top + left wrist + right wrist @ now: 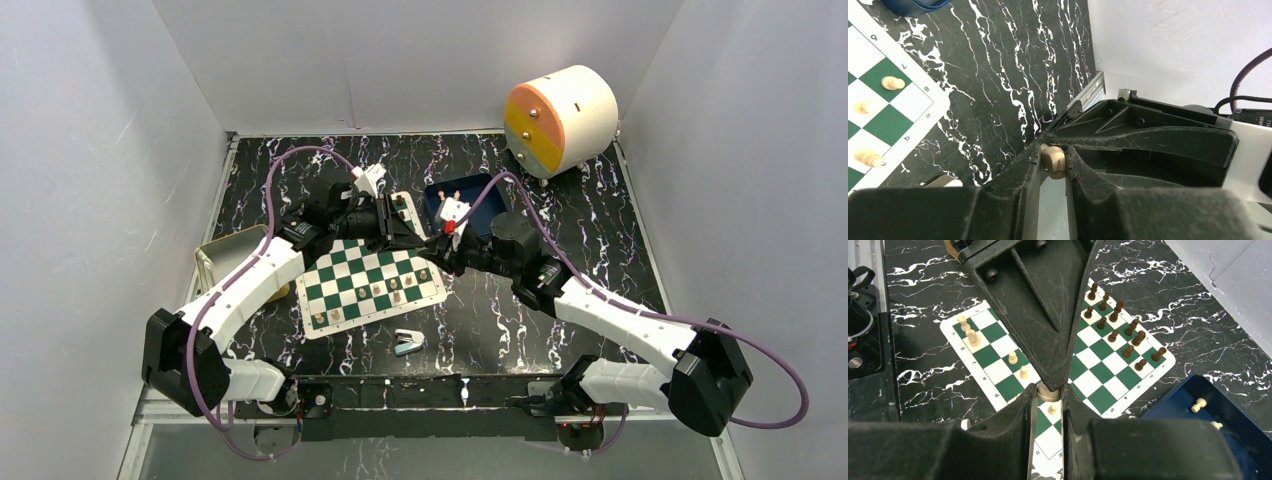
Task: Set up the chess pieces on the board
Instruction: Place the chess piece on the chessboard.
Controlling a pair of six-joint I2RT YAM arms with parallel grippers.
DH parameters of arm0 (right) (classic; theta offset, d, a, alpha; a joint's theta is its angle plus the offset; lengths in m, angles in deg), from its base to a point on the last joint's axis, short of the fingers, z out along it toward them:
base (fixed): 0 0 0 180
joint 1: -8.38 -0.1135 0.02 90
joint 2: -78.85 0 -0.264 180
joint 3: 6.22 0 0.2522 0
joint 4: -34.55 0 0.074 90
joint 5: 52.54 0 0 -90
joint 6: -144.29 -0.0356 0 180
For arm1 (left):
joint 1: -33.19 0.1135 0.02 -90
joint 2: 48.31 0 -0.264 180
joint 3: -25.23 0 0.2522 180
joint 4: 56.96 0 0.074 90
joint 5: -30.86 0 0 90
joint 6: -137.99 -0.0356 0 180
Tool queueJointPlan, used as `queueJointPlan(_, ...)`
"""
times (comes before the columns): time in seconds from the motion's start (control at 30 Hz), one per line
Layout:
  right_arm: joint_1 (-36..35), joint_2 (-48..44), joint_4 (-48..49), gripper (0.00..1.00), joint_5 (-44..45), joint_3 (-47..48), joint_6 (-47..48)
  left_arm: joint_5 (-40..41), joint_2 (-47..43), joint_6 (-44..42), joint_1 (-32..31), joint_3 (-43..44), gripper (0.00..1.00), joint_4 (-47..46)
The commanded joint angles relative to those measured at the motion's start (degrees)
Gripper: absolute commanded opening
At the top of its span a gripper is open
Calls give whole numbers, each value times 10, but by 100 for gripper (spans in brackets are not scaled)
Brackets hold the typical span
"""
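Clamped on one tan piece (1053,161) with left and right jaws alike, over the board (1093,360); ease right off slowly.

Over the board's (1098,375) edge, the left gripper (1053,152) hides most of the tan piece (1053,161), so its kind cannot be told. Beside the board, the blue tray (1178,396) runs off the picture's edge.

Robot lab test cell: plain white panel walls (90,150) box in black marbled tabletop (600,220) left, right + beyond left gripper (1053,160); base rail (420,388) w/ arm mounts, purple cabling (267,200) well behind it.
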Motion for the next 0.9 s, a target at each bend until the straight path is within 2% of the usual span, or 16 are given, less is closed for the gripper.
queueJointPlan(0.0,-3,-21,9,31,16,-6,-21,11,-18,-30,-4,22,5,6)
queueJointPlan(0.13,-4,-32,-14,52,37,5,-73,43,-6,-86,-4,34,3,45)
queueJointPlan(0.27,-3,-52,-37,79,45,17,-130,101,-6,-132,-6,38,2,69)
queueJointPlan(0.4,-3,-85,-47,98,92,6,-189,170,-11,-179,-25,38,1,83)
queueJointPlan(0.53,-3,-111,-94,99,183,7,-232,240,-14,-228,-60,37,2,86)
queueJointPlan(0.67,5,-107,-161,99,266,25,-246,304,-36,-261,-89,6,2,50)
queueJointPlan(0.87,79,-58,-205,99,208,64,-241,355,-62,-293,-127,-63,3,-22)
